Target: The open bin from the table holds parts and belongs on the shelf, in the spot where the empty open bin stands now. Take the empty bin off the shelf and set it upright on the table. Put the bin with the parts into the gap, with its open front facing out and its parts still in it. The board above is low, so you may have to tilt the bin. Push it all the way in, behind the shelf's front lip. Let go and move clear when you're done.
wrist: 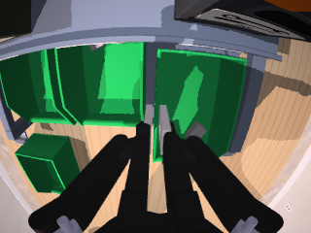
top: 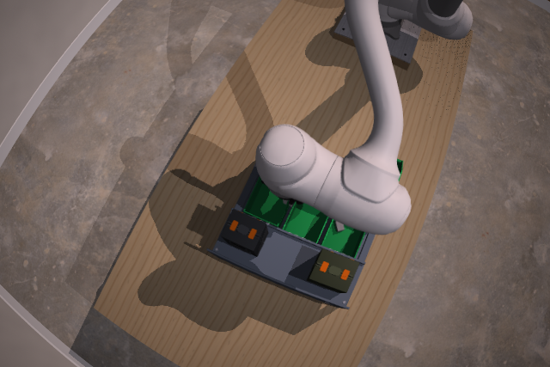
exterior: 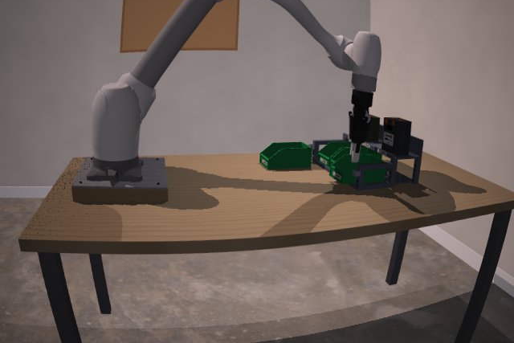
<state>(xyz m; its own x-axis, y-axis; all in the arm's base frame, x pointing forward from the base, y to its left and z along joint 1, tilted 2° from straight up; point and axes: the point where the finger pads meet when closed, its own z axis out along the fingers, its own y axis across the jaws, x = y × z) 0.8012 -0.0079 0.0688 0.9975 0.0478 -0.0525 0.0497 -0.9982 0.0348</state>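
And the gripper (top: 287, 200) (exterior: 355, 155) (wrist: 155, 115) stands slightly spread, fingertips straddling the left wall of what looks like the parts bin (top: 266, 208) (exterior: 344, 173) (wrist: 214, 92), near end of the shelf (top: 278, 252) (exterior: 393, 173) (wrist: 117, 15); its front juts left, so the push likely goes right.
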